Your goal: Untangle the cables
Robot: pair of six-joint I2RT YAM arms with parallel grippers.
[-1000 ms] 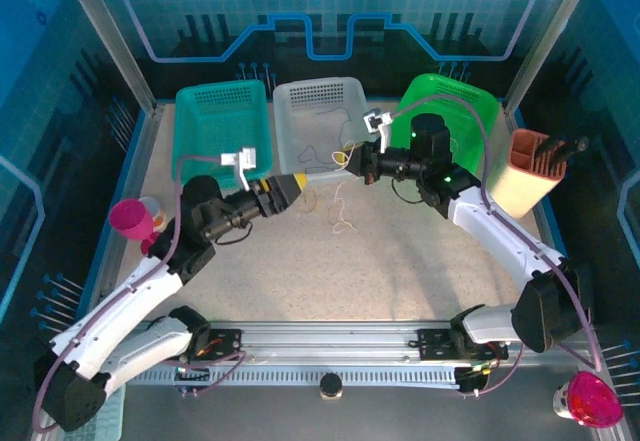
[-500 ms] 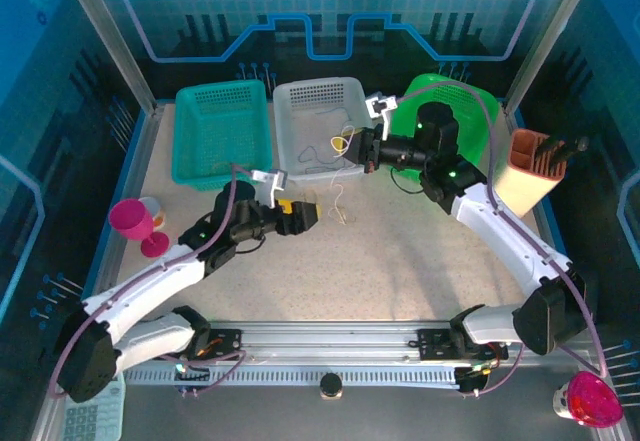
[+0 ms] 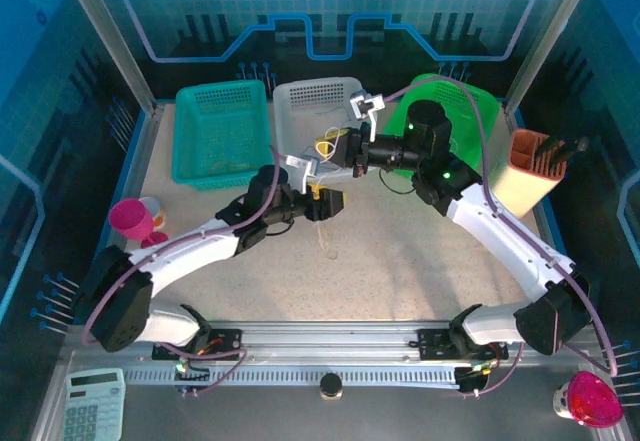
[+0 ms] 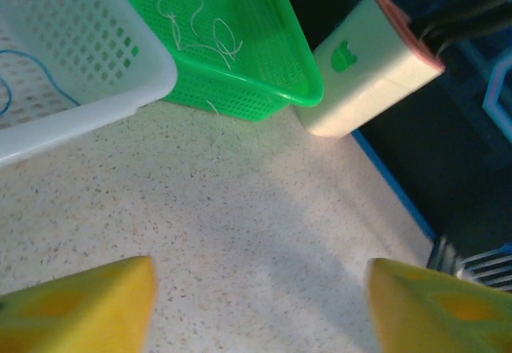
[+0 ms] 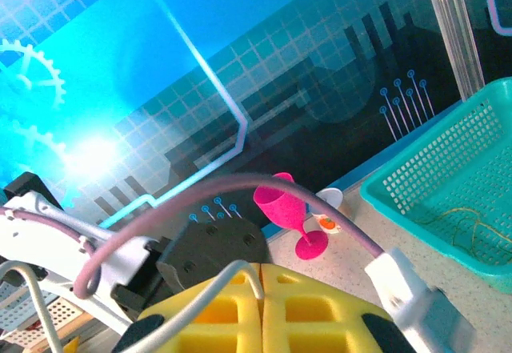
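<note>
My right gripper (image 3: 334, 149) hangs over the white basket (image 3: 300, 111), shut on a whitish cable (image 5: 205, 290) that runs into the seam between its yellow fingers (image 5: 312, 313). A yellowish loop (image 3: 323, 146) dangles beside it. My left gripper (image 3: 328, 204) sits low over the table centre. It is open, its fingertips (image 4: 96, 305) wide apart with bare table between them. A thin pale cable (image 3: 328, 245) lies on the table just in front of it. Whitish wires (image 4: 196, 25) lie in the green basket (image 4: 272, 65), and a tan wire (image 5: 460, 223) lies in the teal basket (image 5: 416, 185).
A pink goblet (image 3: 130, 219) and a small cup stand at the left edge. A tan holder (image 3: 525, 171) with dark tools stands at the right. A calculator (image 3: 95, 406) and a pink object (image 3: 590, 398) lie in front of the rail.
My left arm has swung right and forward to the table centre. The right gripper has carried its cable left and up, over the white basket.
</note>
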